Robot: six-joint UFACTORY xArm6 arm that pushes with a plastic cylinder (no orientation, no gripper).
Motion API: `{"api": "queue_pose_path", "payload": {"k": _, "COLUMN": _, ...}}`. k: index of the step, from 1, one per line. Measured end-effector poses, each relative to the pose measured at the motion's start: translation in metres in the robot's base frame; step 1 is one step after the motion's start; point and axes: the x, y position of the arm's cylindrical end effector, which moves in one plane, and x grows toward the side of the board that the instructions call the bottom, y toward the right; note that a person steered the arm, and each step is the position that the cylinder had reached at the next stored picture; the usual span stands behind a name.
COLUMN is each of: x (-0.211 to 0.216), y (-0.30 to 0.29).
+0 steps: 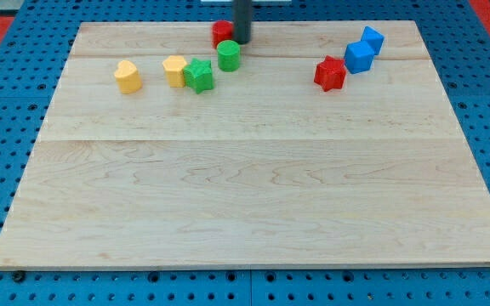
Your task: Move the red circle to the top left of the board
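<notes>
The red circle (221, 33) lies near the view's top edge of the wooden board (253, 195), a little left of centre. My tip (242, 41) stands right against its right side; the dark rod rises out of the view's top. A green circle (229, 55) sits just below the red circle and my tip.
A green star (199, 76) touches a yellow block (175, 70); a yellow heart (128, 76) lies further left. At the view's upper right are a red star (330, 74) and two blue blocks (358, 57) (372, 39). Blue pegboard surrounds the board.
</notes>
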Motion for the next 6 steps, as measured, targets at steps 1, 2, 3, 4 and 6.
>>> {"api": "queue_pose_path", "payload": {"k": 1, "x": -0.006, "y": -0.036}}
{"api": "queue_pose_path", "payload": {"k": 2, "x": -0.028, "y": 0.023}}
{"api": "queue_pose_path", "payload": {"k": 3, "x": -0.030, "y": -0.003}}
{"api": "queue_pose_path", "payload": {"k": 4, "x": -0.026, "y": -0.087}}
{"api": "queue_pose_path", "payload": {"k": 6, "x": -0.015, "y": -0.075}}
